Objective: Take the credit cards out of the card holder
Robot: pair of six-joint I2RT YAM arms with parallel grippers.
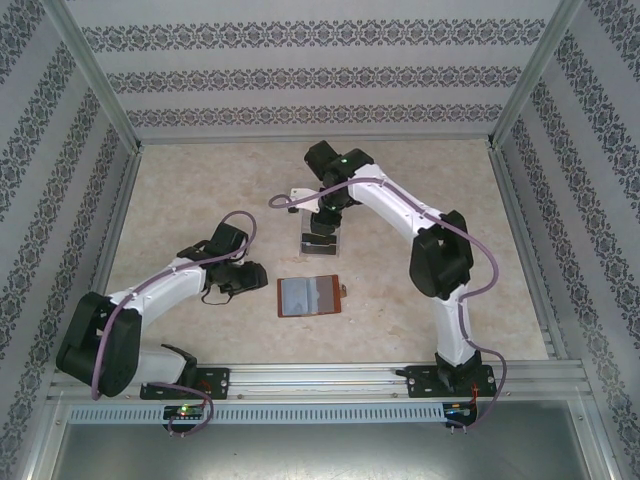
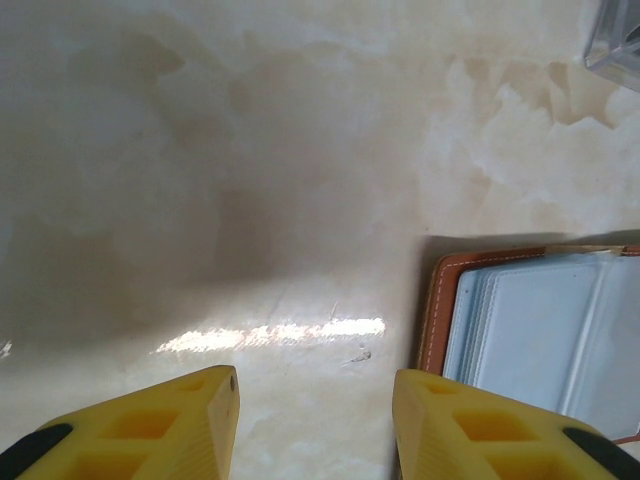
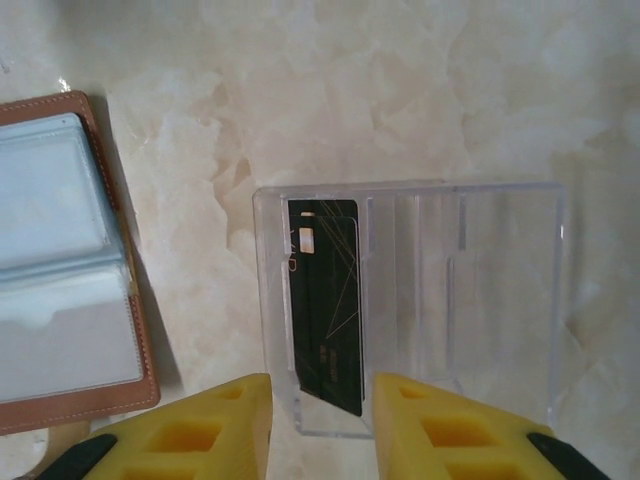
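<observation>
— Yellow fingers (image 3: 200,425) of the right gripper (image 3: 320,405) sit nearest the wrist lens. We read them as parted, with nothing clamped. Confirm?

— Confirmed. We see a gap on each side of the dark card (image 3: 325,300). It lies just ahead of that gripper, a little askew, in the leftmost slot of the clear tray (image 3: 500,300).

— Status of the left gripper (image 2: 315,400)?

— Part open and empty, above bare table (image 2: 200,150). The holder (image 2: 520,330) lies open just ahead of it and to its right. From the right gripper the holder lies to the left, apart from the tray.

— Progress?

— We judge one card done. We cannot tell whether the holder's bluish sleeves hold more, because the cloudy plastic hides their contents. We would check every sleeve before calling the task complete.

— Surface and room?

— Table: pale marbled beige, glossy, with a glare streak just ahead of the left gripper. Walls (image 1: 300,70): white with bands of dark ornament on three sides, framed by metal posts (image 1: 95,75).
</observation>
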